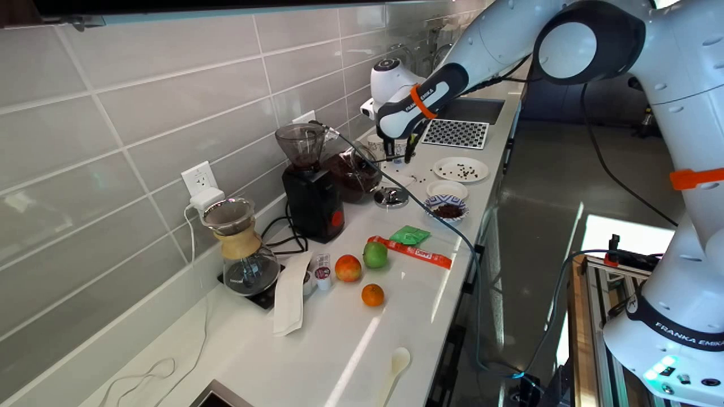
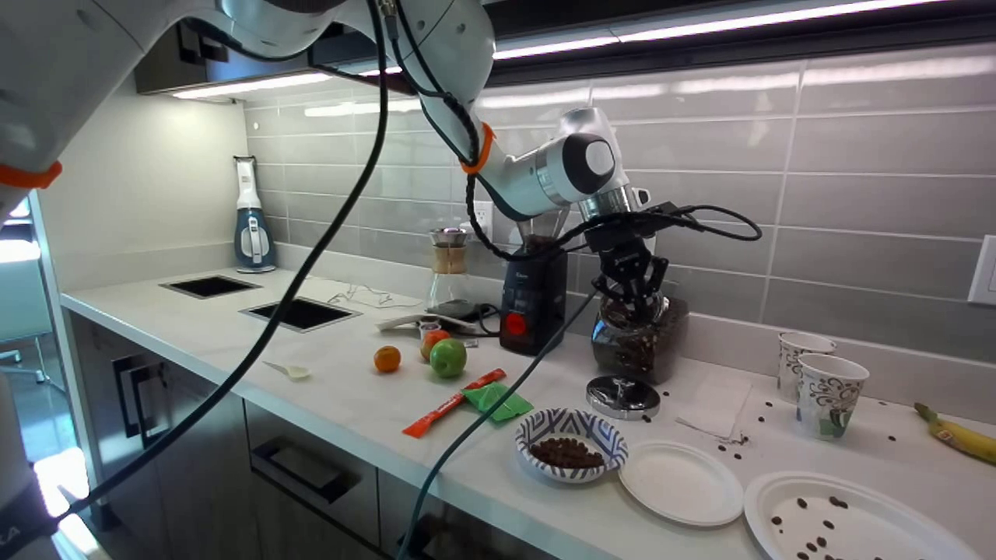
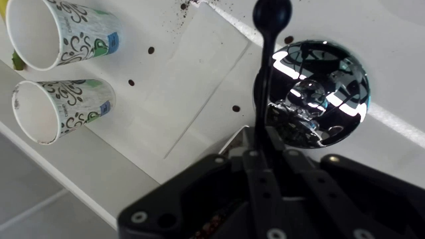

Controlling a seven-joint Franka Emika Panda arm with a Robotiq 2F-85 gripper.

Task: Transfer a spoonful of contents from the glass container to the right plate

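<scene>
In both exterior views the glass container [image 2: 661,350], a clear jar of dark brown contents, rests tilted on the counter. My gripper [image 1: 399,158] is right by its uncapped mouth and hides part of it in an exterior view. The jaws are closed on the handle of a black spoon [image 3: 272,16], whose bowl points away from the fingers in the wrist view. Whether that bowl holds anything I cannot tell. The right plate [image 2: 871,521], large and white, carries scattered dark beans; it sits beyond a smaller white plate [image 2: 677,482].
A shiny round lid [image 3: 312,94] lies below the jar. Two patterned paper cups [image 2: 831,397] and a napkin [image 3: 212,59] are nearby. A patterned bowl [image 2: 537,463] of beans adjoins the small plate. A black grinder [image 1: 314,203] stands close beside the jar. Stray beans dot the counter.
</scene>
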